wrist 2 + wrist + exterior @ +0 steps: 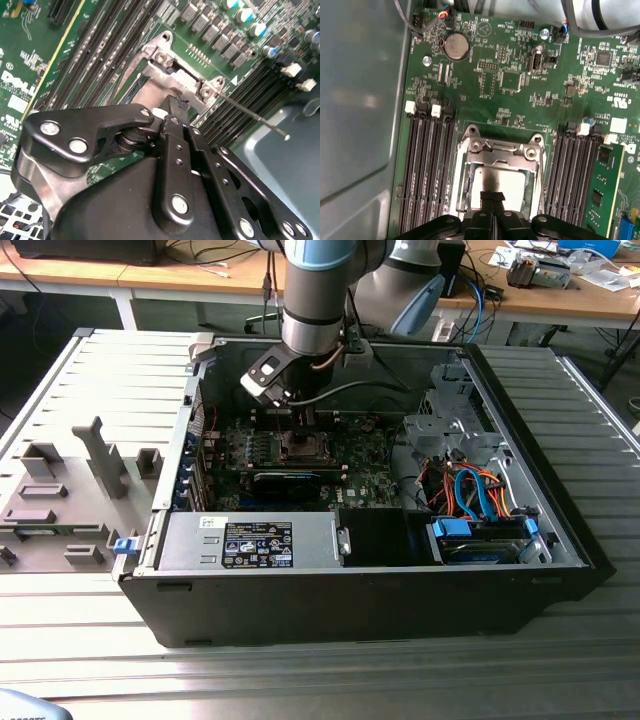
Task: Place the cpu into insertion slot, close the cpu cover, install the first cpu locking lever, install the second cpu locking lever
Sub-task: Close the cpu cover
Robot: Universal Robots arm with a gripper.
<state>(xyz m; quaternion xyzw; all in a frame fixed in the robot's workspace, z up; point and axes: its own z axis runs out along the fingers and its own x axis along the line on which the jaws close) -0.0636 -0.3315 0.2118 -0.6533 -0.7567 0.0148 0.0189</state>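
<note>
The cpu (500,181) lies flat in the insertion slot (300,447), its dull silver top showing through the window of the cpu cover (501,149). The silvery cover frame (156,82) lies down over the socket. My gripper (492,197) is shut, its black fingertips pressed together right over the near edge of the chip and cover; whether they touch it I cannot tell. In the second wrist view the gripper (176,106) points at the socket, and a thin locking lever (255,116) sticks out from the socket's corner over the memory slots. The arm stands above the socket in the exterior view.
Long black memory slots (427,165) flank the socket, with a green memory card (606,190) in one. A coin battery (456,46) sits farther off. The case holds a power supply (255,540) and a drive cage with cables (480,495). Grey fixtures (70,490) stand outside.
</note>
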